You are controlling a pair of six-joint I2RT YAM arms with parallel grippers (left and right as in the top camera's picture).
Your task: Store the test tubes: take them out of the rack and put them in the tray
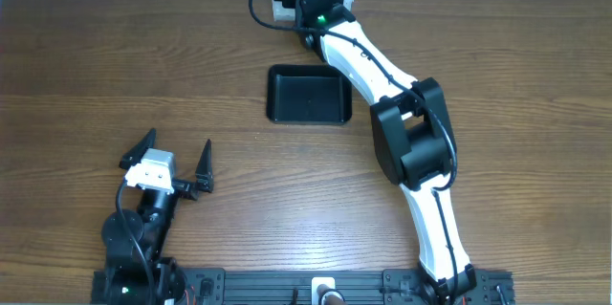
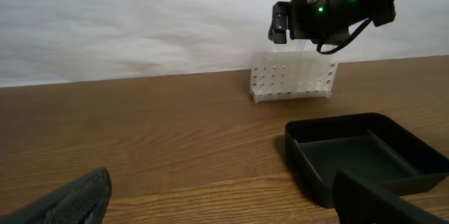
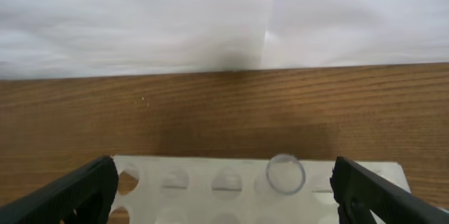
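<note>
1. The right claw hangs directly over the white perforated plastic rack, fingers spread wide and gripping nothing, the rack reaching out past the right-hand finger.
2. The target is one clear, round-mouthed test tube standing in a hole right beneath that claw. It sits between the fingers but off-centre, closer to one finger than the other.
3. Its long axis is upright, with the open mouth pointing straight up at the claw. My read is that the move calls for a small sideways shift to centre it, then a straight drop and a squeeze just below the rim.
4. The other holes under the claw look vacant, though I cannot be sure of every one.
5. The black rectangular plastic tray lies back from the right claw toward that arm's own base, near the rack but not touching it. I see nothing in it, so by my count the storing has yet to score.
6. The left claw is released and carrying nothing, parked by its own base and well apart from both rack and tray. The right arm is plainly the nearer one for this pick.
7. Everything rests on a brown wood-grain tabletop, flat and even. Beyond the rack, past the right claw, rises a plain white backdrop.
</note>
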